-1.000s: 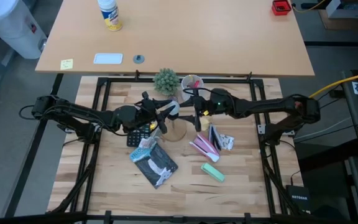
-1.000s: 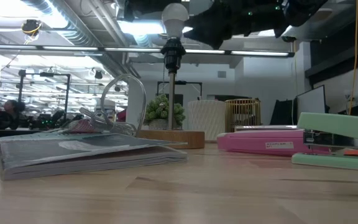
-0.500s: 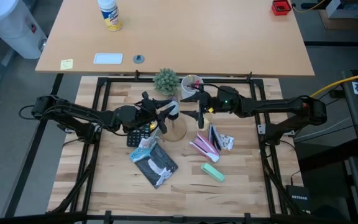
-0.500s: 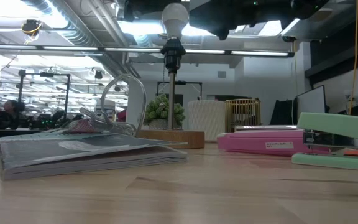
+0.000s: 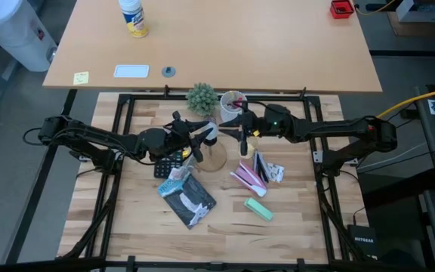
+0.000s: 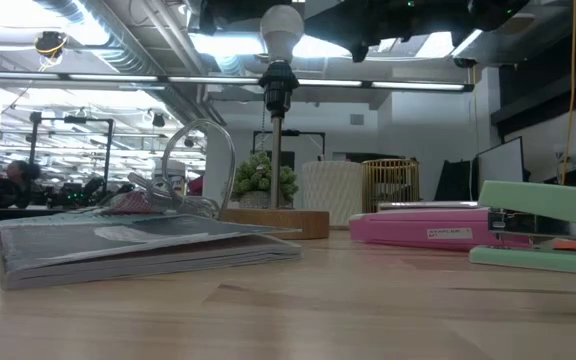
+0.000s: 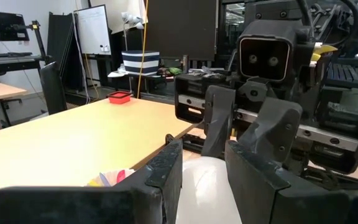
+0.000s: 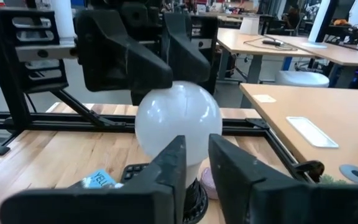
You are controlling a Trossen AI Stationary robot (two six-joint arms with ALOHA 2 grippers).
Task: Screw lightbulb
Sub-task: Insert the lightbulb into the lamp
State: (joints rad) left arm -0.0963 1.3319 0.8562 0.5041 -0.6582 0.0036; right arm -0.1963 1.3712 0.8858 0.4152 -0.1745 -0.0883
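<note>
The lightbulb [image 6: 282,30], white and round-topped, stands upright with its base in the black socket [image 6: 278,85] of a thin-stemmed stand on a wooden foot [image 5: 214,159]. My left gripper [image 5: 206,134] reaches in level from the table's left and is part open just above the bulb [image 7: 204,190]. My right gripper [image 5: 242,137] faces the bulb [image 8: 178,121] from the table's right, a short way off. Its fingers [image 8: 173,168] are nearly together, with nothing between them. My left gripper has its two fingers just above the bulb's round glass top, not gripping it. The fingers come in level from the table's left. The bulb stays upright, its base down in the socket on the stand.
Around the stand lie a dark calculator [image 5: 168,162], a printed packet [image 5: 187,195], a pink stapler [image 5: 248,175] and a green stapler [image 5: 259,208]. A small plant [image 5: 201,97] and a cup of pens [image 5: 232,100] stand at the far edge.
My right gripper has risen slightly and shut its fingers on nothing. The bulb and my left gripper have kept still.
</note>
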